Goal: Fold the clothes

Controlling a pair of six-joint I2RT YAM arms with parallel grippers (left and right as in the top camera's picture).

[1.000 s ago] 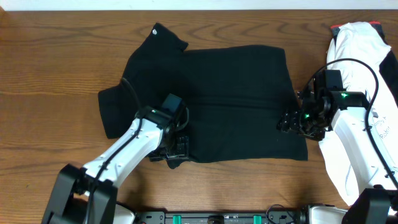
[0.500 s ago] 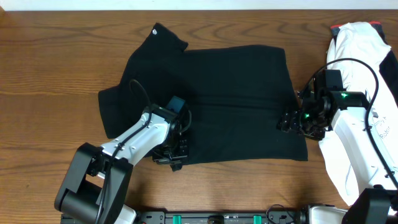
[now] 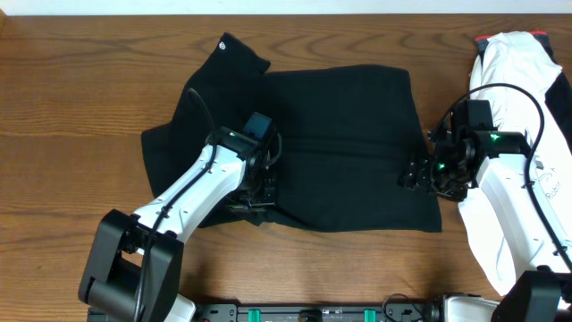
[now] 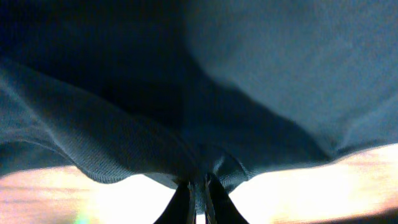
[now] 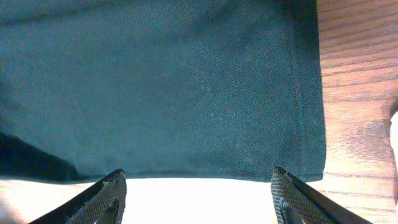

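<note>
Wooden table (image 3: pixel 71 89) bears black T-shirt (image 3: pixel 340 125), mostly flat.

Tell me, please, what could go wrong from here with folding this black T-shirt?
The left pincer is shut on only a thin pinch of the T-shirt at its near hem, so the fabric might slip out when lifted.
The right pincer stands open over the shirt's right corner, gripping nothing; if the left pulls alone, the shirt could drag and skew.
The white garment lies close beside the right arm and might get snagged.
</note>
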